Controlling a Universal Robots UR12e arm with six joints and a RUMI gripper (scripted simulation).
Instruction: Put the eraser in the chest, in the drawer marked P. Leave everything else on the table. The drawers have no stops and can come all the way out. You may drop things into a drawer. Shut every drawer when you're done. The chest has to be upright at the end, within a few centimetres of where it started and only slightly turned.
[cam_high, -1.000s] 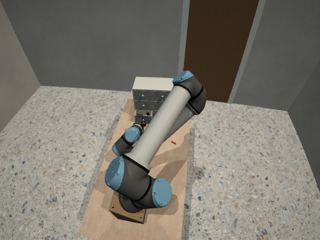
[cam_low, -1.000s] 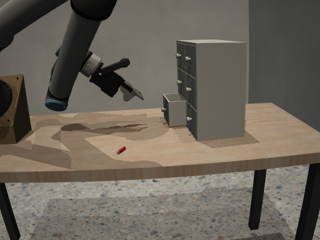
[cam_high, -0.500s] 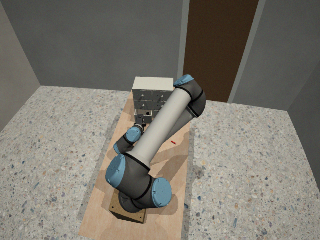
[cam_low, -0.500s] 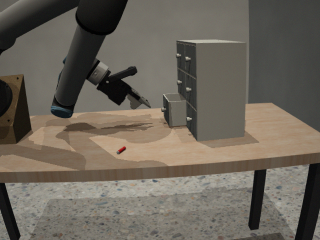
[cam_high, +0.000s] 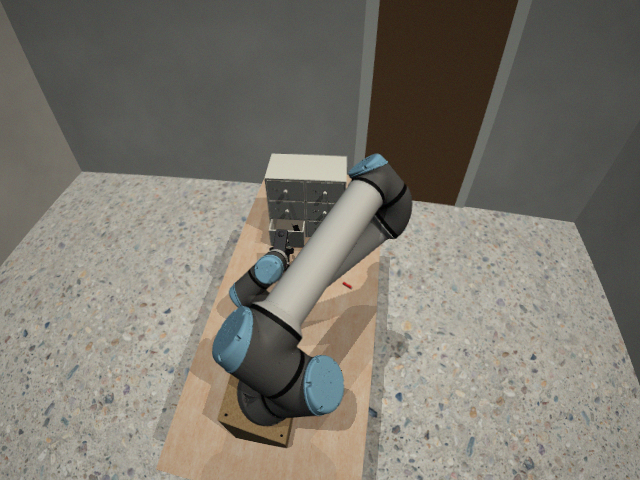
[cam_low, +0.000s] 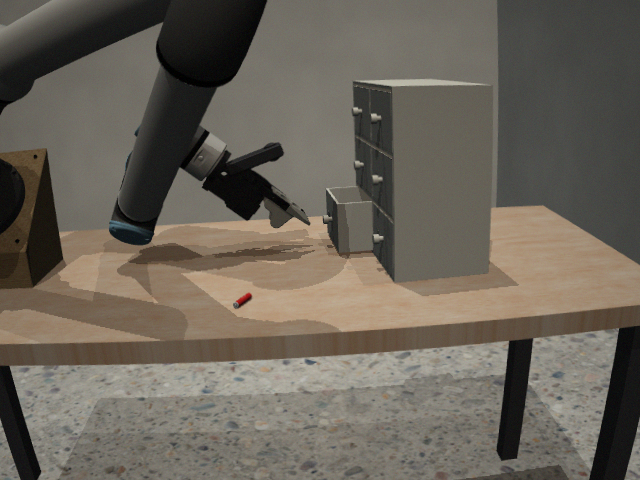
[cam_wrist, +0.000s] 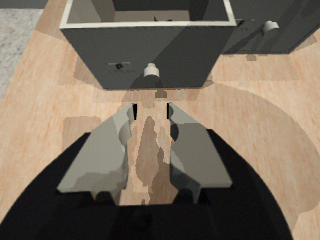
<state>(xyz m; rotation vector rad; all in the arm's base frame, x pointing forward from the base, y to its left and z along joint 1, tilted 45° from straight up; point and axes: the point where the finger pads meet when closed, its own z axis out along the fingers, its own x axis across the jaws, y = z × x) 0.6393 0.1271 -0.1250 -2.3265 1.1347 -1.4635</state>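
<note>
The grey chest (cam_low: 423, 175) stands upright at the far end of the table, also in the overhead view (cam_high: 306, 193). Its bottom left drawer (cam_low: 348, 219) is pulled out and open on top. A small dark object (cam_high: 296, 226) lies inside it; I cannot tell what it is. My gripper (cam_low: 297, 214) hangs low over the table just in front of that drawer. In the wrist view the fingers stand a narrow gap apart with only table between them, pointing at the drawer's white knob (cam_wrist: 151, 71). The drawer marks are too small to read.
A small red cylinder (cam_low: 241, 300) lies on the table toward the near edge, right of the arm in the overhead view (cam_high: 346, 284). The other drawers are shut. The arm's base block (cam_low: 23, 217) stands at the table's left end.
</note>
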